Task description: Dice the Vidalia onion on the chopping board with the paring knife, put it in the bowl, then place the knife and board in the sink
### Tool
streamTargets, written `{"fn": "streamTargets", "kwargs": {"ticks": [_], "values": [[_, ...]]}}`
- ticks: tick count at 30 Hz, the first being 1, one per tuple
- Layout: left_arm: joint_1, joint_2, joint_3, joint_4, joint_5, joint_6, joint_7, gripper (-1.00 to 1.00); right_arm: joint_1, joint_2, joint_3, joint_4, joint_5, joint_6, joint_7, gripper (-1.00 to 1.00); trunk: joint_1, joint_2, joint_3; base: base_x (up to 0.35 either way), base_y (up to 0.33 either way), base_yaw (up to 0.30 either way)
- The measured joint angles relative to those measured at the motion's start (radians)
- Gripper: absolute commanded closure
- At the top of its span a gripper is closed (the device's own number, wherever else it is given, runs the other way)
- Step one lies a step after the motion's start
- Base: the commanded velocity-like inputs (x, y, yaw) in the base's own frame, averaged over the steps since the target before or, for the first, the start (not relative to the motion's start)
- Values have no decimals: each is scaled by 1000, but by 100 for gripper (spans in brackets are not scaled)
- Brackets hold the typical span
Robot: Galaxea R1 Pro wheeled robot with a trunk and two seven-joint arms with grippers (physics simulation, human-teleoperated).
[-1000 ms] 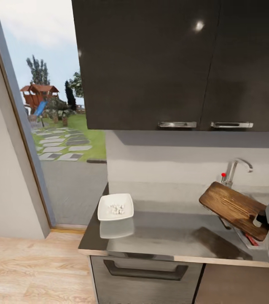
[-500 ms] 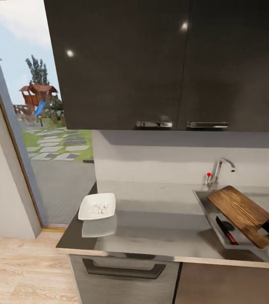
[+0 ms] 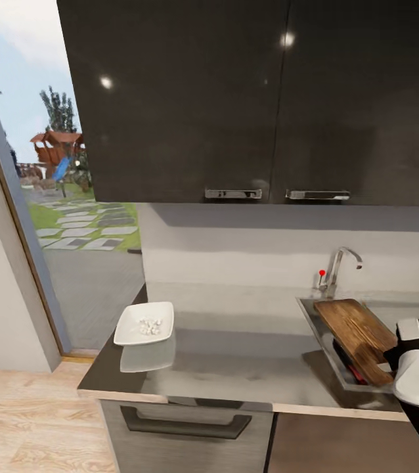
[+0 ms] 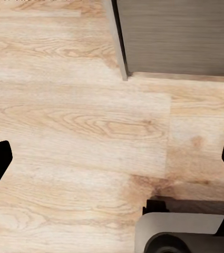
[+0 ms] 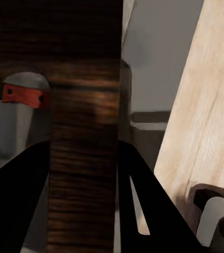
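The dark brown chopping board [image 3: 356,334] leans tilted in the sink [image 3: 309,318], its far end near the tap. My right gripper [image 3: 393,355] is shut on the board's near end; in the right wrist view the board [image 5: 83,158] sits between the black fingers [image 5: 17,203]. Under the board in the basin lies the paring knife, its red handle [image 3: 356,375] [image 5: 25,96] showing. On the left of the grey countertop [image 3: 242,364] stands the white bowl [image 3: 145,323], holding small pale pieces of diced onion [image 3: 148,326]. My left gripper [image 4: 112,161] hangs open over wooden floor.
Dark wall cabinets [image 3: 236,98] hang above the counter, and a chrome tap [image 3: 334,266] stands behind the sink. A glass door [image 3: 52,217] to a garden lies left of the counter. Below are a drawer handle [image 3: 183,424] and light wood floor [image 3: 19,420].
The board has come down from above the counter into the sink, still held by my right gripper. The head camera has shifted, so the whole scene slid left.
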Motion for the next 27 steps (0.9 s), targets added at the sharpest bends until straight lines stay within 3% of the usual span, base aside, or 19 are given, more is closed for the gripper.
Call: {"fn": "streamTargets", "kwargs": {"ticks": [3, 8, 14, 19, 27], "values": [[0, 0, 0, 0, 0, 0, 0, -100, 0, -4, 2, -18, 7, 9, -10, 100, 0, 0, 0, 88, 24, 0], [0, 0, 0, 0, 0, 0, 0, -100, 0, -36, 3, -26, -3, 12, -11, 100, 0, 0, -2, 253, 121, 0], [0, 0, 0, 1, 0, 0, 0, -100, 0, -44, 3, -27, 0, 8, -10, 100, 0, 0, -3, 239, 86, 0], [1, 0, 0, 1, 0, 0, 0, -100, 0, -62, 2, -25, 5, 9, -6, 100, 0, 0, -3, 33, 4, -2], [0, 0, 0, 1, 0, 0, 0, -100, 0, -63, 3, -24, -1, 4, -4, 100, 0, 0, -3, 2, 0, -172]]}}
